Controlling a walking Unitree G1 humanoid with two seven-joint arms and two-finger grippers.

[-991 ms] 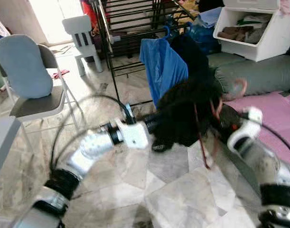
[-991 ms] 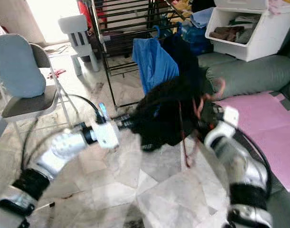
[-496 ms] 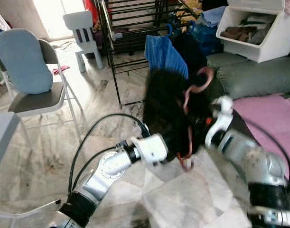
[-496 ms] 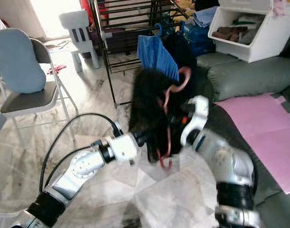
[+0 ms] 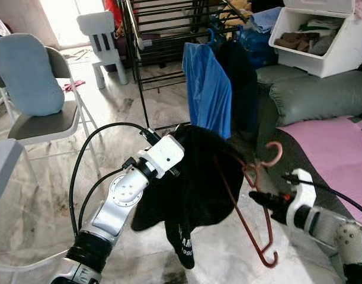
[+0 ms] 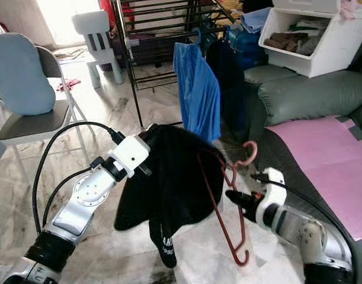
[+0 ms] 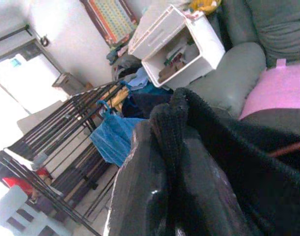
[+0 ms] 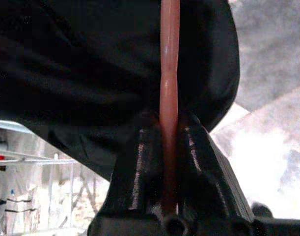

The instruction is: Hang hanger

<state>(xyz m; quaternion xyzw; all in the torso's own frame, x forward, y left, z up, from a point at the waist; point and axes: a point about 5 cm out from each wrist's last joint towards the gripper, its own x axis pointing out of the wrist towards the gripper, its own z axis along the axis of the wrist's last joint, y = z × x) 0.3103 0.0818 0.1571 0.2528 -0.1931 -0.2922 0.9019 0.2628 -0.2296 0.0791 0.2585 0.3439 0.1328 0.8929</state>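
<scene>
Since half a second ago the black garment (image 5: pixel 189 183) has dropped from in front of the rack (image 5: pixel 163 35) to a lower position over the floor (image 5: pixel 44 177), and both arms have spread apart. One red hanger (image 5: pixel 252 201) now hangs tilted, hook up, partly threaded into the garment, its lower end free near the floor. Right gripper (image 8: pixel 167 142): jaws closed narrowly on the hanger's rod, which runs straight between the two fingers (image 8: pixel 140 162) in the right wrist view. Left gripper (image 7: pixel 169 147): jaws pinched on a fold of the black garment at its top edge; the cloth drapes down from there, one sleeve or leg with white lettering lowest. Two garments already hang on the rack behind: one blue (image 5: pixel 207 89), one dark (image 5: pixel 240 77) just beside it. One white bin (image 5: pixel 314 38) of clothes rests on the grey sofa (image 5: pixel 317 92), with a pink cover (image 5: pixel 329 148) on the seat. Two chairs on the robot's left: one folding chair with blue cushion (image 5: pixel 26 77), one small white chair (image 5: pixel 103 35).
</scene>
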